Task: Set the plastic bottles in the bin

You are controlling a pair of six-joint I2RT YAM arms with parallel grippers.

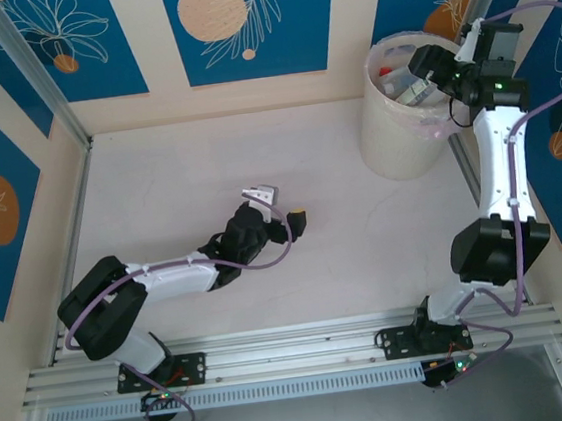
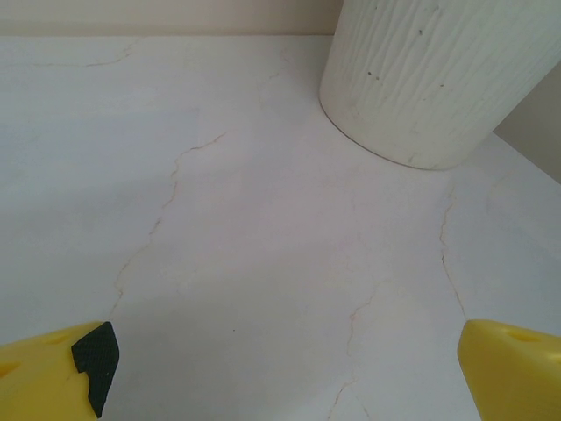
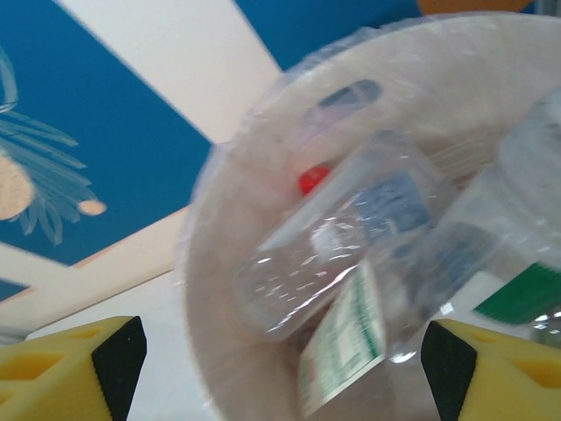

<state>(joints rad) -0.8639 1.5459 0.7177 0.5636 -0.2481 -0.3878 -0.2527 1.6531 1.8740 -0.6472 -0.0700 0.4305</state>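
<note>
The bin [image 1: 394, 138], a ribbed off-white bucket with a thin bag liner, stands at the far right of the table. My right gripper [image 1: 426, 62] hangs over its mouth, open, with nothing between its fingers. In the right wrist view, my right gripper [image 3: 280, 364] looks down into the bin [image 3: 219, 289], where several plastic bottles lie. One is a clear bottle with a blue label and a red cap beside it, blurred; another has a green-and-white label [image 3: 344, 338]. My left gripper [image 1: 283, 208] rests low over the table's middle, open and empty. Its yellow fingers [image 2: 53, 377] frame bare tabletop.
The left wrist view has the bin [image 2: 429, 79] ahead and to the right, across cracked white tabletop [image 2: 263, 228]. Patterned blue walls enclose the table on the back and sides. An aluminium rail [image 1: 296, 350] runs along the near edge by the arm bases.
</note>
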